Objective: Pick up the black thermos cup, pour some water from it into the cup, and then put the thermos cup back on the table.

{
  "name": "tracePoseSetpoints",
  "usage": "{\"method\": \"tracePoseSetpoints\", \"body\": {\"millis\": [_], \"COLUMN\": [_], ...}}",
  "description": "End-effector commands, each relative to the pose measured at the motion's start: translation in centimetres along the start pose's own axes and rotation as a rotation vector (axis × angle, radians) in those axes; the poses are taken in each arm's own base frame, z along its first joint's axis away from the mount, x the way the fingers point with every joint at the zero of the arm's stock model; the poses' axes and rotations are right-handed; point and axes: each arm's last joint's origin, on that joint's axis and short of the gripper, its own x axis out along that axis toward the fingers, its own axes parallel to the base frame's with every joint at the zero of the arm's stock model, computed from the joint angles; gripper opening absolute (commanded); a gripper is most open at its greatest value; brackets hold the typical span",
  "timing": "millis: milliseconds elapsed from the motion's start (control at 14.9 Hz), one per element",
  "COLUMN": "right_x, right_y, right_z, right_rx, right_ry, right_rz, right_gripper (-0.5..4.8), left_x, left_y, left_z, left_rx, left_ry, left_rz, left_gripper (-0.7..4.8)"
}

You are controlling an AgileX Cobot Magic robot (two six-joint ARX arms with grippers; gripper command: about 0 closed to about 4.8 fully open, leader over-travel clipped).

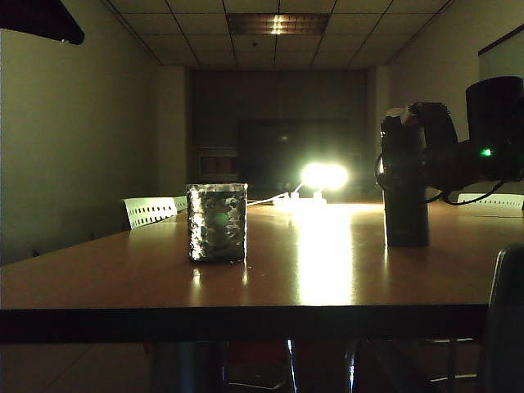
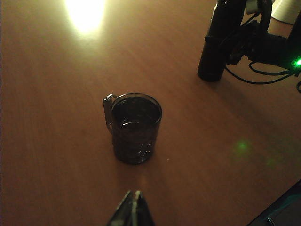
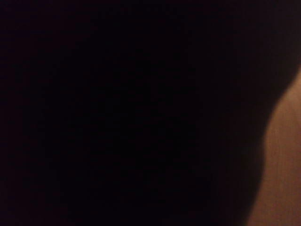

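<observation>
The left tool (image 2: 132, 208) is hovering high at six o'clock with its tips pressed together, holding nothing. Just ahead, the short, crinkly clear glass cup (image 1: 217, 222) is standing upright on the glossy orange-brown wooden surface (image 1: 327, 278). At two o'clock the right tool (image 1: 426, 139) is flanking the tall black thermos cup (image 1: 405, 196), still resting there; whether it is gripping cannot be told.

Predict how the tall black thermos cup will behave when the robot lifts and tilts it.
The tall slim black thermos cup looks rigid, so it should not flex. Being tall on a narrow base, it may tip if nudged near the top. Its smooth wall could slip in the right claw, which sits at its upper part; grip unclear.
</observation>
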Motion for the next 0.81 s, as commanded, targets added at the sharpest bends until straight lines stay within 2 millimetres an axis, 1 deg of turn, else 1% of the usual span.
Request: {"method": "tracePoseSetpoints", "body": {"millis": [67,269,605,672,807], "right_x": [0.0,-0.4,-2.8,-3.2,-3.6], "right_y": [-0.1,-0.2,-2.3,-2.5,-2.2], "right_z": [1.1,1.6,4.1,4.7,5.6], "right_rx": [-0.021,-0.017,0.036,0.034,0.005], "right_ry": [-0.060,-0.046,0.077,0.077,0.073], "right_rz": [-0.002,0.046,0.088,0.114,0.169], "right_gripper": [4.79,4.79,4.79,4.79,4.79], "left_x": [-0.1,-0.1,-0.1,-0.1,-0.1], "left_y": [0.0,0.0,0.0,0.0,0.0], "left_z": [0.3,0.3,0.3,0.3,0.3], "left_rx": [0.003,0.003,0.003,0.003,0.003], "left_ry": [-0.017,-0.017,-0.017,-0.017,-0.018], "left_rz": [-0.004,-0.004,-0.004,-0.004,-0.004], "left_gripper": [-0.05,-0.05,-0.05,-0.05,-0.05]}}
